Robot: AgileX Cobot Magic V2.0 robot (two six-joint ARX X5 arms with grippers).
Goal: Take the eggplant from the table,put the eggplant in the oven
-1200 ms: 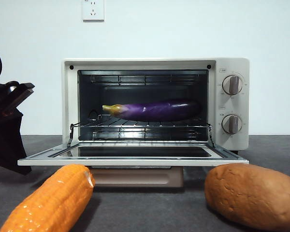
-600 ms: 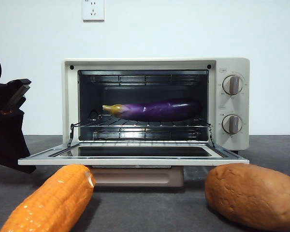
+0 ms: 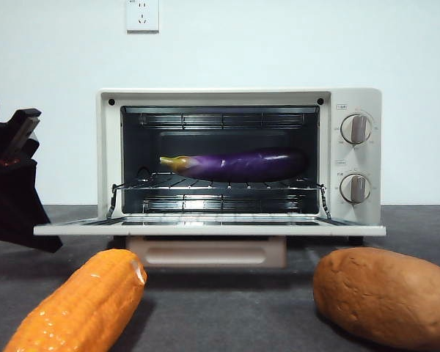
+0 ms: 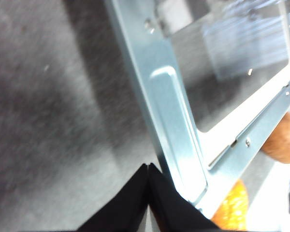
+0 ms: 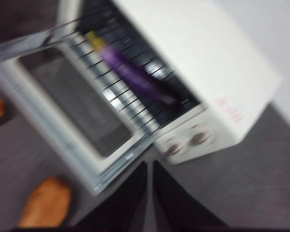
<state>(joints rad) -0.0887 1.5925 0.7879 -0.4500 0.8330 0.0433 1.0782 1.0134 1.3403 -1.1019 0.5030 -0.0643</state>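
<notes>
While the oven (image 3: 238, 158) stands open on the table (image 3: 227, 315), its contents and surroundings list as follows.

Eggplant (image 3: 238, 164): lying lengthwise on the wire rack (image 3: 220, 183) inside the oven, stem tip toward the left wall, purple body reaching toward the side with the knobs (image 3: 353, 128). No gripper touches it.

Oven door (image 3: 209, 229): folded down flat, level with the table's front, glass pane facing up. Its handle bar (image 3: 205, 253) hangs below the front edge.

Corn cob (image 3: 77, 304): on the table near its front left corner, in front of the door, slanting.

Brown potato-like lump (image 3: 385, 293): on the table near its front right corner, apart from the corn.

Left gripper (image 4: 149, 166): jaws pressed together, nothing between them, tips just beside the metal frame at the door's corner, above bare table. In the front view it shows as a dark shape (image 3: 11, 183) at the left edge, beside the oven.

Right gripper (image 5: 150, 166): jaws nearly closed with only a thin slit, empty, raised above the table in front of the oven's knob side. That view is blurred.

Wall socket (image 3: 141, 15): on the white wall behind the oven.
</notes>
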